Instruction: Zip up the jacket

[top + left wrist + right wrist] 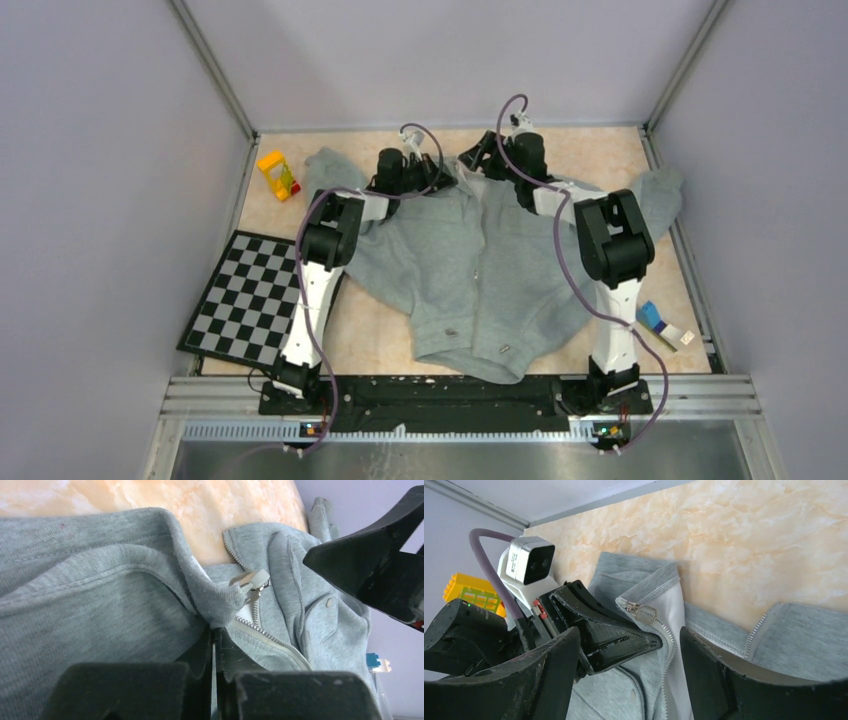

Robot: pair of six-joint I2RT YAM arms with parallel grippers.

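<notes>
L gripper (214,636) clamped on jacket (100,605) collar, pinning it. R gripper (626,640) fingers apart, zipper pull (644,613) just ahead. Nxt, prob: pinch pull, finish top stretch.

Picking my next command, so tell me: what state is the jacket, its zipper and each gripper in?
jacket: lying front up, collar open.
zipper slider: at one collar edge, the opposite teeth apart from it.
left gripper: shut on jacket fabric beside the slider.
right gripper: open, holding nothing.
</notes>
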